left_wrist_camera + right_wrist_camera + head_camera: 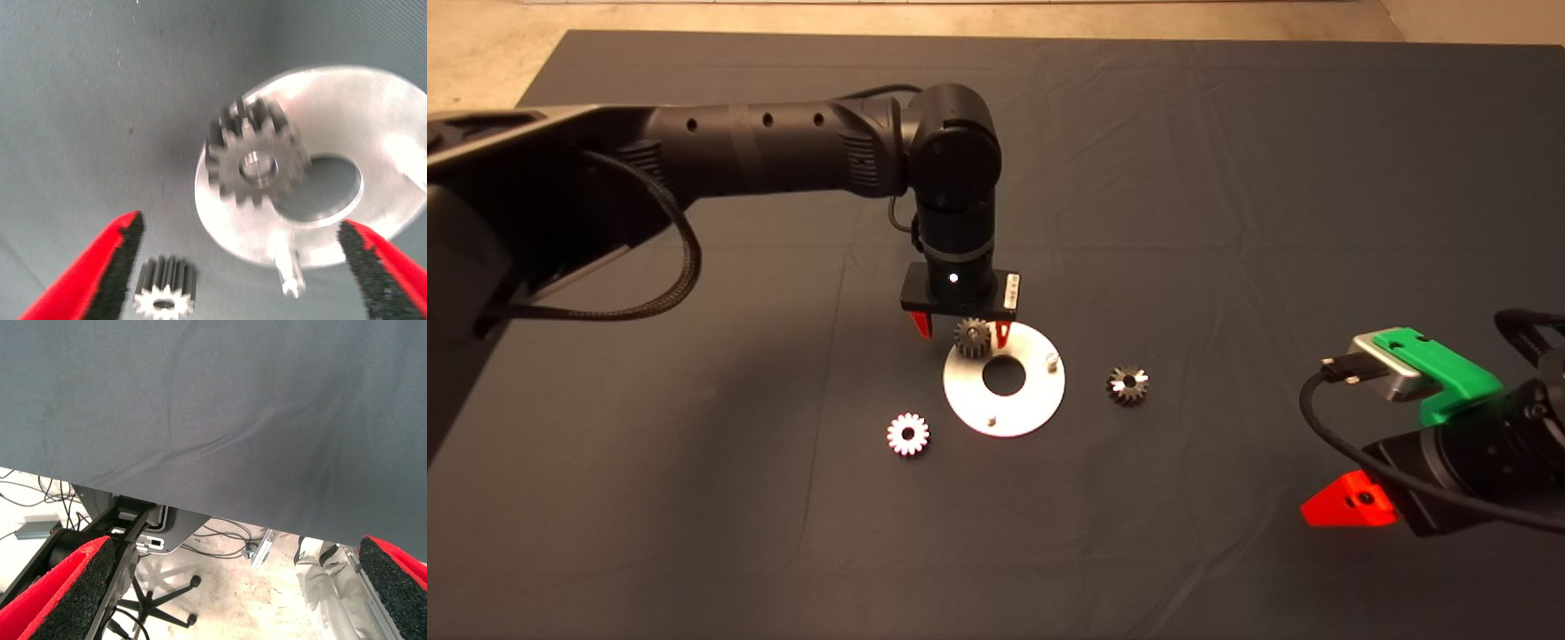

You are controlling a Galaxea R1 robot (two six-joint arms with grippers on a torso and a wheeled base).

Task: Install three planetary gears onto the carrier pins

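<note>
The white disc [1021,411] lies mid-mat, and it also shows in the left wrist view [347,100]. One gear [971,338] sits on its far left rim, with silver showing in its centre hole [257,167]. Two bare carrier pins stand on the disc: one at the right [1052,360], one at the near edge [991,421] [288,275]. My left gripper [963,331] [247,280] hangs open just above that gear, a finger on each side, not touching it. A bright gear [908,434] [165,295] lies on the mat left of the disc. A dark gear [1128,385] lies to its right.
My right gripper [1352,507] [233,593] waits open at the lower right edge of the mat. Its wrist view looks past the mat's edge [200,507] at a chair base [167,600] and cables on the floor.
</note>
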